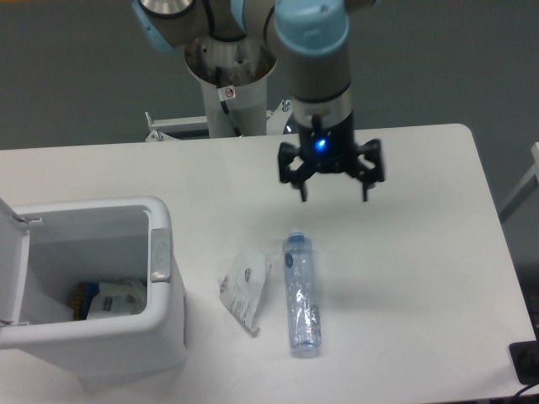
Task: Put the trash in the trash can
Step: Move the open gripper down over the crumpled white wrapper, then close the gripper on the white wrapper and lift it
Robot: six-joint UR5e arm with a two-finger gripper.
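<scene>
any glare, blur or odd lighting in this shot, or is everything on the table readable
Fixed camera view: even, soft light, only faint shadows beside the bottle and wrapper; the white table is bright but not blown out; a blue light glows on the gripper, which looks slightly soft; the print on the wrapper is too small to read; the trash can interior is shaded but its contents show.

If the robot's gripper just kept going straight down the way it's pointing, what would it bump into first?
Probably the bare white table. The open gripper points down and seems to hang beyond the bottle's blue cap, though depth is hard to judge from this one view.
</scene>
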